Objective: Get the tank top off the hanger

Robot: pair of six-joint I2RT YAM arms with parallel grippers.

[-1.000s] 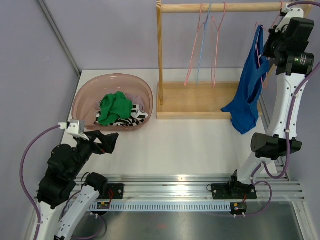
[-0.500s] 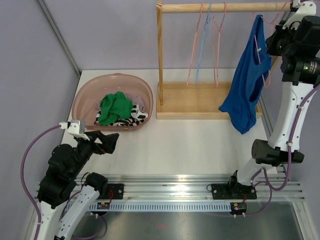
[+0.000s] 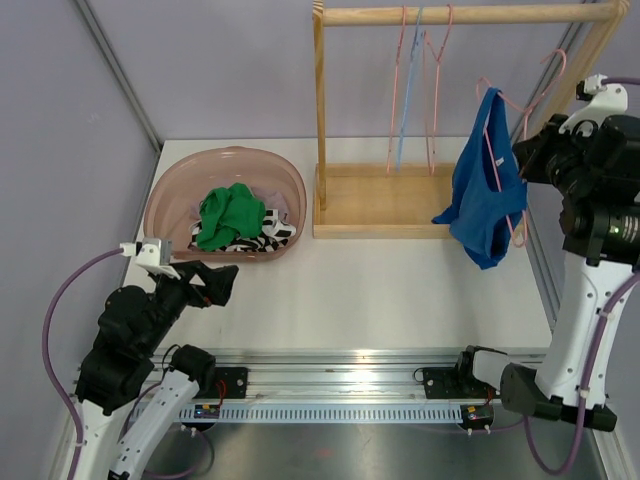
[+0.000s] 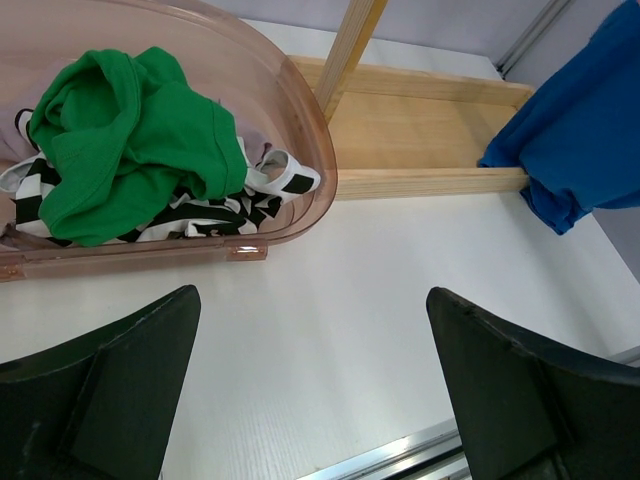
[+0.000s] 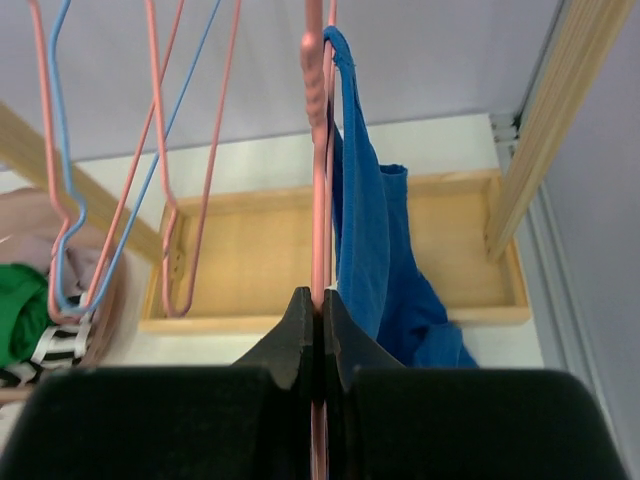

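The right gripper (image 5: 318, 300), pinching 1 pink hanger (image 5: 316, 120), holds the blue tank top (image 3: 485, 195) clear of the rail (image 3: 450, 14), near the table's (image 3: 380, 290) right edge. 3 hangers (image 3: 433, 110) hang on the rail. The left gripper (image 4: 310, 295), fingers spread, hovers over open table beside 1 basin (image 3: 225, 150)

Matt cloth tank top (image 3: 482, 195), wooden rack (image 3: 375, 198)

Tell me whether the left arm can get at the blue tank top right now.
Probably, at a long stretch. The left gripper sits open near the basket; the tank top hangs far right on the hanger the right gripper clamps, nothing standing between.
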